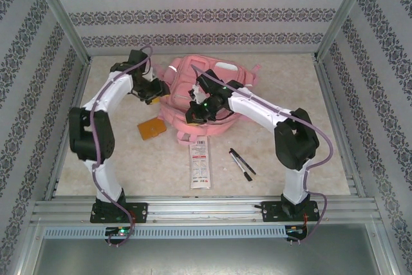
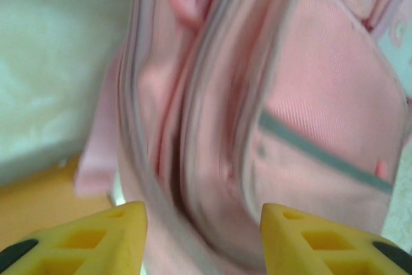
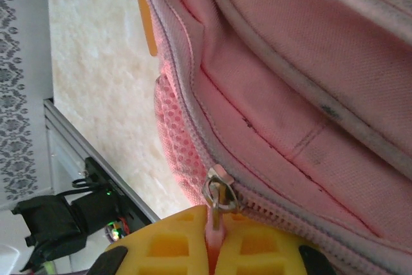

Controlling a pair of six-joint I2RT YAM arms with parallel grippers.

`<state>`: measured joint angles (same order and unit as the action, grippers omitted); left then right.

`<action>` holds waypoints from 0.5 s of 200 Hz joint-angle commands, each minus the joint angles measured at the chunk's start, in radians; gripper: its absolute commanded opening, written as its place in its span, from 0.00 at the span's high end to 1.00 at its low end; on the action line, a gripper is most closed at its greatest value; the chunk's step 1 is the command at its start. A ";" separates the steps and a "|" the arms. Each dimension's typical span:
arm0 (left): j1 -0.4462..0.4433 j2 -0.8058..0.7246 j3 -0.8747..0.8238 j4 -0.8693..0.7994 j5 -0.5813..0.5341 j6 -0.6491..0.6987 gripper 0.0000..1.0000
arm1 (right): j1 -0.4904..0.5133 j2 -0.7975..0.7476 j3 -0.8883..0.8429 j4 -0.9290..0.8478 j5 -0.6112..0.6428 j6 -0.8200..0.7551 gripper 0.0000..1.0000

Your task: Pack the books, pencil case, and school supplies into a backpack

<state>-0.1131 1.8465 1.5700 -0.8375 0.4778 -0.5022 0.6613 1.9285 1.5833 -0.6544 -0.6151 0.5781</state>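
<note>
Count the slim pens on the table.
2. One slim black pen lies right of the long white printed pack; the other pen lies beside it. More may hide under the pink fabric backpack.

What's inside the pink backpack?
The backpack hides its inside behind fabric. The booklet, white pack and two pens lie outside on the table. The right tool pinches its zipper pull.

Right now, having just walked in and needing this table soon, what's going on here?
Two arms are working on the pink backpack. The right tool is shut on a zipper pull at the bag's edge, while the left tool is open close to the bag's side. Nothing looks packed: the orange booklet, the white pack and two pens lie on the table.
</note>
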 commanded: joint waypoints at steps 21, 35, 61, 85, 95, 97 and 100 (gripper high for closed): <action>-0.035 -0.113 -0.138 -0.037 -0.065 -0.088 0.49 | 0.010 0.051 0.095 0.081 -0.062 0.015 1.00; -0.051 -0.135 -0.178 0.025 -0.058 -0.146 0.45 | 0.021 0.063 0.108 0.079 -0.066 0.012 1.00; -0.088 -0.113 -0.184 0.090 -0.068 -0.230 0.31 | 0.044 0.082 0.124 0.088 -0.072 0.008 1.00; -0.093 -0.088 -0.183 0.136 -0.105 -0.302 0.31 | 0.061 0.093 0.120 0.100 -0.073 0.015 1.00; -0.093 -0.083 -0.180 0.144 -0.126 -0.318 0.32 | 0.069 0.093 0.112 0.110 -0.074 0.018 1.00; -0.094 -0.081 -0.179 0.143 -0.130 -0.322 0.32 | 0.069 0.092 0.110 0.113 -0.075 0.018 1.00; -0.093 -0.079 -0.180 0.143 -0.138 -0.326 0.32 | 0.071 0.093 0.108 0.116 -0.076 0.020 1.00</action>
<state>-0.2020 1.7432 1.3849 -0.7551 0.4046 -0.7349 0.7105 2.0254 1.6627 -0.6079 -0.6449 0.5858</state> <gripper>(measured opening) 0.685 0.041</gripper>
